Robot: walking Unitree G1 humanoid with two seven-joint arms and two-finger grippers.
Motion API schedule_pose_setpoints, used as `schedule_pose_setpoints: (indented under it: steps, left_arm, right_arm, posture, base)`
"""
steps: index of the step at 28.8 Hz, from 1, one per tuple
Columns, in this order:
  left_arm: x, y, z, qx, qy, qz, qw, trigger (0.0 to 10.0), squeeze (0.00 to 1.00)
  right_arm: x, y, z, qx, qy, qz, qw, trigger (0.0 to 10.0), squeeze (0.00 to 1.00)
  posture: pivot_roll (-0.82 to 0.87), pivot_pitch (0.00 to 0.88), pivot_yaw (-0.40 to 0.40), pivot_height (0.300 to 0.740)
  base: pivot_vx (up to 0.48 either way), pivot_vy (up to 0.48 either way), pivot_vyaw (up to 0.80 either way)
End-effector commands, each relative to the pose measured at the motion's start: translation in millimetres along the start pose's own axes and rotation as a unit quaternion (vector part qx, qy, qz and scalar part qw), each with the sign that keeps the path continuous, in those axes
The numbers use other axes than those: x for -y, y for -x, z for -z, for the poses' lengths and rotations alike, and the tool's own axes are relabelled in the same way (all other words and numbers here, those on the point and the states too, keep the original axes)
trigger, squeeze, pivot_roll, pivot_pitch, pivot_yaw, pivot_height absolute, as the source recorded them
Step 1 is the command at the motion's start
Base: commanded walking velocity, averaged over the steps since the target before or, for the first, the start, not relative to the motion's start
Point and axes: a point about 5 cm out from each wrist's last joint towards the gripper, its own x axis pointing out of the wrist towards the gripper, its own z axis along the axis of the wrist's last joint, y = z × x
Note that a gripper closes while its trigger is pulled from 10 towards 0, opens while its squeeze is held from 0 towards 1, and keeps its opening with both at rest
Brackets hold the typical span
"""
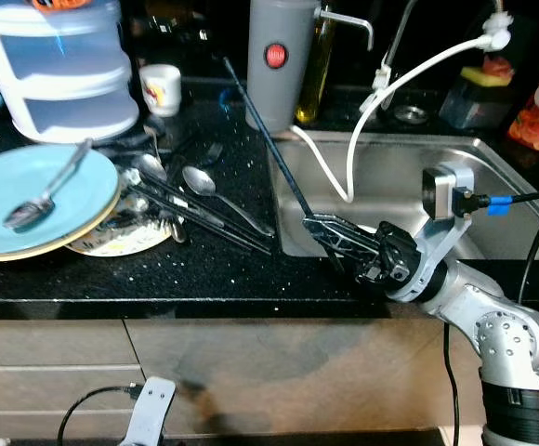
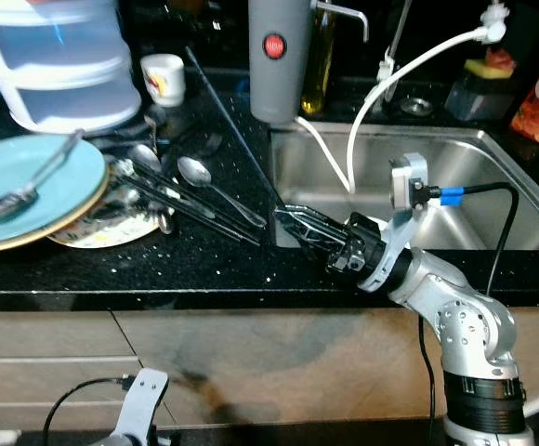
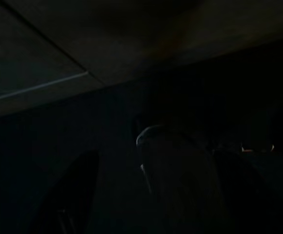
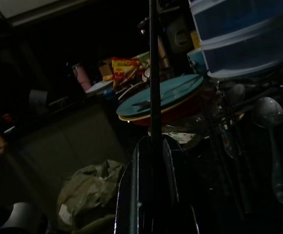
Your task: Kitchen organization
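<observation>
While the left arm moves below the bench edge in the dark, its pincer too dim to judge, the right pincer is at work at the near left corner of the sink, its two black fingers clamped together on the lower end of a long thin dark rod, most likely a chopstick. That rod slants up and away from the grip, over the black speckled bench, its far tip ending near the grey cylindrical dispenser at the back. To the left lies the clutter it belongs with: a loose heap of spoons and dark chopsticks beside a blue plate stacked on other plates, a spoon resting on the top one, with a white cup and a tiered plastic container behind. A white hose loops into the sink basin. The step in hand looks like carrying one utensil away from the pile for sorting. No cutlery holder can be made out, so the destination is unclear. The next move calls for a firm grip, since the rod is held at one end and may pivot, and a swing that keeps its long tip clear of the dispenser and hose.
</observation>
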Motion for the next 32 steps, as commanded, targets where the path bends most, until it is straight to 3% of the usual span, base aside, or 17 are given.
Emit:
schedule_pose_setpoints:
  steps: [1,10,14,17,18,24,25,27,32]
  left_arm:
    - [-0.7,0.4,3.9,-0.006,0.015,-0.008,1.0,10.0,0.0]
    - [-2.7,0.4,2.4,-0.008,0.029,-0.014,0.999,10.0,0.0]
    - [-0.9,0.2,4.0,-0.012,0.031,-0.009,0.999,10.0,0.0]
    - [0.8,0.0,6.1,-0.02,0.029,-0.003,0.999,10.0,0.0]
    - [1.5,0.0,6.6,-0.021,0.027,-0.002,0.999,10.0,0.0]
    - [3.2,0.1,9.8,-0.024,0.026,0.0,0.999,10.0,0.0]
    - [3.7,0.7,13.8,-0.028,0.026,0.001,0.999,10.0,0.0]
    - [3.7,0.9,14.8,-0.029,0.026,0.001,0.999,10.0,0.0]
    - [5.2,2.0,22.4,-0.036,0.028,0.004,0.999,10.0,0.0]
  right_arm:
    - [1.4,3.0,-1.1,-0.001,0.008,0.008,1.0,10.0,0.0]
    - [3.2,1.2,-1.4,-0.003,0.014,0.011,1.0,10.0,0.0]
    - [11.7,-3.0,-1.0,-0.023,0.042,0.053,0.997,10.0,0.0]
    - [33.9,-8.9,-0.9,-0.055,0.074,0.143,0.985,10.0,0.0]
    - [47.8,-11.5,-3.0,-0.073,0.096,0.195,0.973,10.0,0.0]
    - [61.3,-16.9,-14.3,-0.08,0.129,0.233,0.96,10.0,0.0]
    - [66.0,-18.6,-23.3,-0.088,0.152,0.251,0.952,10.0,0.0]
    - [67.1,-18.9,-25.3,-0.089,0.157,0.256,0.95,10.0,0.0]
    - [82.1,-15.2,-31.9,-0.118,0.181,0.314,0.925,10.0,0.0]
  posture:
    - [0.08,0.025,-0.067,0.74]
    - [0.08,0.024,-0.072,0.74]
    - [0.08,0.023,-0.073,0.74]
    - [0.08,0.022,-0.078,0.74]
    - [0.08,0.026,-0.077,0.74]
    - [0.09,0.033,-0.083,0.74]
    - [0.09,0.038,-0.086,0.74]
    - [0.09,0.038,-0.086,0.74]
    - [0.09,0.063,-0.093,0.74]
  base:
    - [0.0,-0.465,0.0]
    - [0.0,0.0,0.0]
    - [0.0,0.0,0.0]
    - [0.0,0.0,0.0]
    - [0.0,0.0,0.0]
    - [0.0,0.0,0.0]
    - [0.0,0.0,0.0]
    - [0.0,0.0,0.0]
    - [0.0,0.0,-0.32]
